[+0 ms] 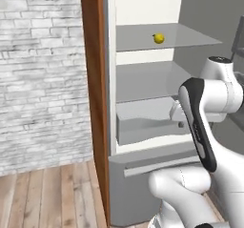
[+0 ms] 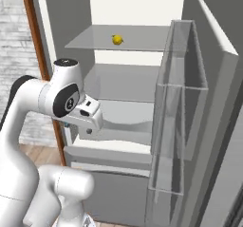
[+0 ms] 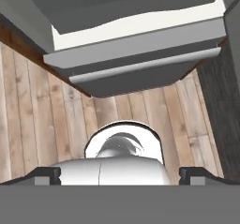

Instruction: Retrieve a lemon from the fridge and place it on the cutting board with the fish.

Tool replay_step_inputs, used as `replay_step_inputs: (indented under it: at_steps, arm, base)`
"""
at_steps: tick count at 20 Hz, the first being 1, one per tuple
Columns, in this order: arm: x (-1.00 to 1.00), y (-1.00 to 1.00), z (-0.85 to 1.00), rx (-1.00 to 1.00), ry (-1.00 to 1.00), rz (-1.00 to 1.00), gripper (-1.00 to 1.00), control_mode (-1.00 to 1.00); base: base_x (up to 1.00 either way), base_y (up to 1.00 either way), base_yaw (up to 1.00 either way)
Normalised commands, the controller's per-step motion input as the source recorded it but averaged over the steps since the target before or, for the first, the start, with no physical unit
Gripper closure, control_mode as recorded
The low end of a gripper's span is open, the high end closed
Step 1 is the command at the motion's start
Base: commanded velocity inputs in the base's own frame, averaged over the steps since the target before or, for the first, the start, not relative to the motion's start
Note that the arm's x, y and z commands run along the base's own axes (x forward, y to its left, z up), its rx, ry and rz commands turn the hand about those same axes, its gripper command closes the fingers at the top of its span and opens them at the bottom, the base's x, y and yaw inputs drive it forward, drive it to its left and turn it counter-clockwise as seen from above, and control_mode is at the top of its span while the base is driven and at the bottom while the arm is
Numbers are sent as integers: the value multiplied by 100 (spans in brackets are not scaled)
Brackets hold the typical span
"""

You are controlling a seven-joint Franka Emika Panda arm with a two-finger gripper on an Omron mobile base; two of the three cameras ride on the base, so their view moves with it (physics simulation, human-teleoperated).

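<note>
Fridge [image 1: 143, 141] stands open on wood plank floor [image 1: 47, 198], white brick wall [image 1: 43, 74] to its left. Lemon [image 1: 158, 38] sits on the fridge's top grey shelf [image 1: 190, 36], mid-depth, bare shelf around it. Right base view adds the open door's clear bins [image 2: 178, 112]. Hand view looks down past the lower drawer [image 3: 140, 59]. Gripper [image 3: 120, 174] jaws wide apart, holding nothing.

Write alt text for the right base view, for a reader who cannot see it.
An open fridge holds a small yellow lemon on its upper grey shelf. The white robot arm bends in front of the lower shelves, and the fridge door stands open at right.
</note>
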Motion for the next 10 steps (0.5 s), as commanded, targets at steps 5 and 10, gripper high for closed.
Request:
replay_step_inputs:
  at_steps: [5,10]
  arm:
    - [0,0,0,0,0,0,-100,100]
    - [0,0,0,0,0,0,-100,100]
  base:
    - [57,-45,7]
    - [78,0,2]
